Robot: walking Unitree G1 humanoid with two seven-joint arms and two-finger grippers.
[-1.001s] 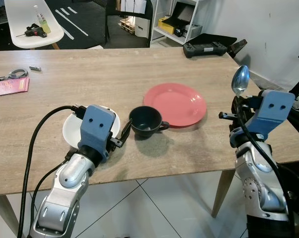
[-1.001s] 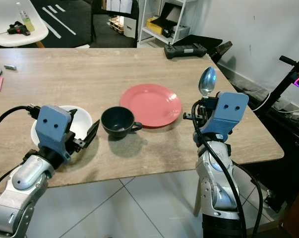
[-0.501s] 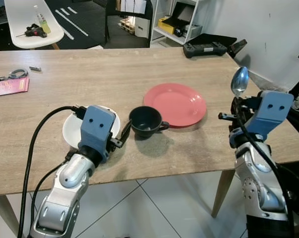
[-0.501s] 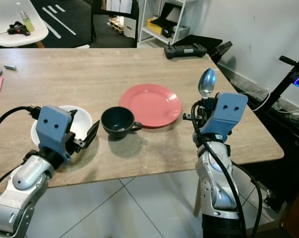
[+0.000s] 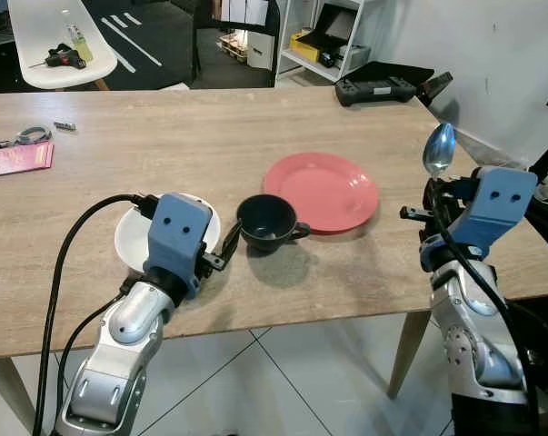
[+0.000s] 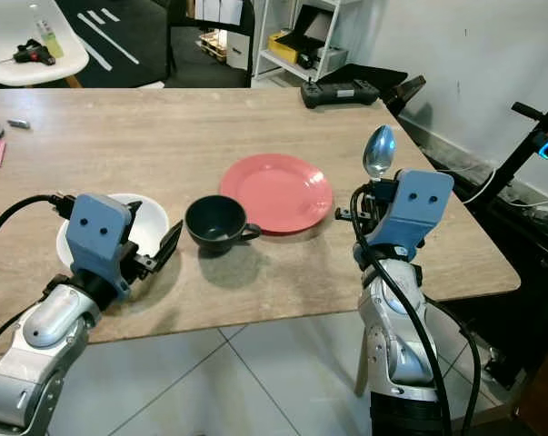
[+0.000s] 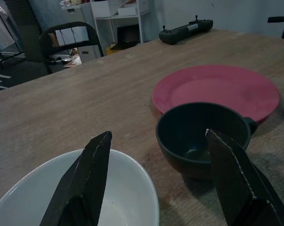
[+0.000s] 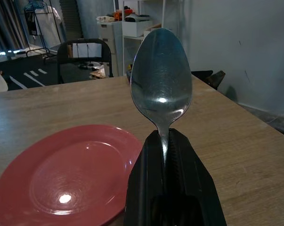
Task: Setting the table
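My right gripper (image 8: 164,141) pinches the shiny metal spoon (image 8: 161,80) by its thin handle, bowl up, just beside the round pink plate (image 5: 321,191). It looks light, stiff and slippery, so I would grip low. My left gripper (image 7: 156,183) is wide apart near the dark cup (image 5: 266,222).

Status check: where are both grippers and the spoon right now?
Right gripper shut on spoon, bowl up, right of red plate. Left gripper open, over white bowl by dark cup. Nothing blocking.

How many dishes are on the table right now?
3: a white bowl under the left gripper, a dark cup mid-table, a red plate touching its handle.
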